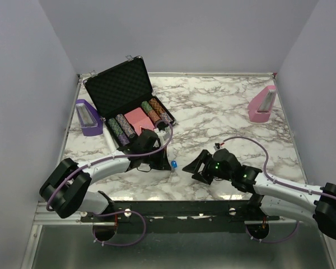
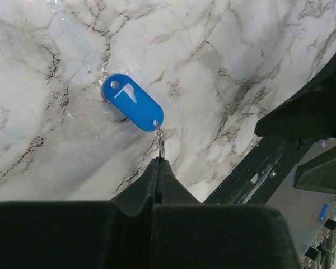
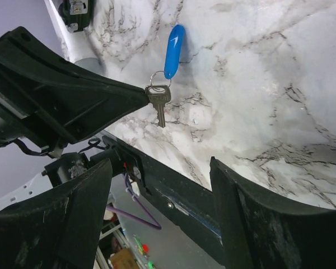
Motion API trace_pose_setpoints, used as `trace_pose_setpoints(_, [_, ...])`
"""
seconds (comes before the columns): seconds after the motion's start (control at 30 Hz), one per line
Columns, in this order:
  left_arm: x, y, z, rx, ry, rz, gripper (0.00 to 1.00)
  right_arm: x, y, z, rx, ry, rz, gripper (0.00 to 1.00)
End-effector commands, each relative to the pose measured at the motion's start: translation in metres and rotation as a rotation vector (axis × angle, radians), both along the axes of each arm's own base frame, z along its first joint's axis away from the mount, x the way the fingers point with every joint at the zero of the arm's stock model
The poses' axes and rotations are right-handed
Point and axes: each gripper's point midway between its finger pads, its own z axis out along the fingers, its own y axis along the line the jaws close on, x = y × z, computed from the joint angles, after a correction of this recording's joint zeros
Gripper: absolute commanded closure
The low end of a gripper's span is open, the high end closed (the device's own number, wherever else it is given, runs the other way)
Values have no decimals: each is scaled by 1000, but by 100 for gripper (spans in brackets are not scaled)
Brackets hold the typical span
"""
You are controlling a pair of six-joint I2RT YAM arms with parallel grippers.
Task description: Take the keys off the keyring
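Note:
The keyring's blue oval tag (image 2: 133, 102) is held up above the marble table (image 1: 224, 112), near its front edge. It also shows in the top view (image 1: 173, 163) and in the right wrist view (image 3: 173, 45). My left gripper (image 2: 158, 163) is shut on the thin metal ring (image 2: 161, 140) where it meets the key's head. The small silver key (image 3: 159, 105) hangs blade down from the ring, just off the left gripper's tip (image 3: 140, 95). My right gripper (image 3: 161, 162) is open and empty, a short way to the right of the key (image 1: 193, 165).
An open black poker chip case (image 1: 129, 106) with chips stands at the back left, behind the left arm. A purple holder (image 1: 88, 117) is at the left edge and a pink one (image 1: 262, 105) at the back right. The dark front rail (image 3: 201, 207) runs below the right gripper.

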Motion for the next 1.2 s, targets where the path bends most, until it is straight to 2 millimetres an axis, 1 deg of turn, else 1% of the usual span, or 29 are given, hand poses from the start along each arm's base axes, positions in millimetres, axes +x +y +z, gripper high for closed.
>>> trace_pose_setpoints(0.0, [4,-3,24,-14,-39,6,100,4,17,21,77,-50,43,22])
trace_pose_setpoints(0.03, [3,-3,27,-16,-43,1,100,6,17,23,71,-68,47,22])
trace_pose_setpoints(0.13, [0,-3,38,-27,-50,-17,100,10,20,37,67,-139,82,22])
trace_pose_setpoints(0.27, [-5,-4,59,-46,-57,-55,100,8,25,61,81,-252,162,23])
trace_pose_setpoints(0.33, [-8,-6,73,-66,-61,-78,100,7,26,72,80,-302,201,23])
trace_pose_setpoints(0.43, [-12,-5,94,-67,-59,-102,100,7,26,96,64,-400,251,23])
trace_pose_setpoints(0.5, [-16,-5,108,-71,-57,-121,100,6,21,106,21,-463,293,23])
trace_pose_setpoints(0.67, [-31,-4,148,-144,-68,-160,100,-1,19,150,34,-640,382,23])
trace_pose_setpoints(0.73, [-38,-2,162,-173,-78,-178,100,-5,19,164,46,-696,418,23])
trace_pose_setpoints(0.9, [-58,3,192,-237,-88,-243,100,-17,26,187,75,-776,532,23])
trace_pose_setpoints(0.97, [-66,5,203,-266,-97,-274,100,-22,30,192,94,-786,579,23])
trace_pose_setpoints(1.03, [-74,7,211,-284,-96,-304,100,-28,35,198,119,-795,624,23])
trace_pose_setpoints(1.13, [-82,9,221,-311,-107,-334,100,-36,41,203,151,-793,692,25])
trace_pose_setpoints(1.17, [-84,10,224,-320,-107,-343,100,-38,43,202,155,-786,711,26])
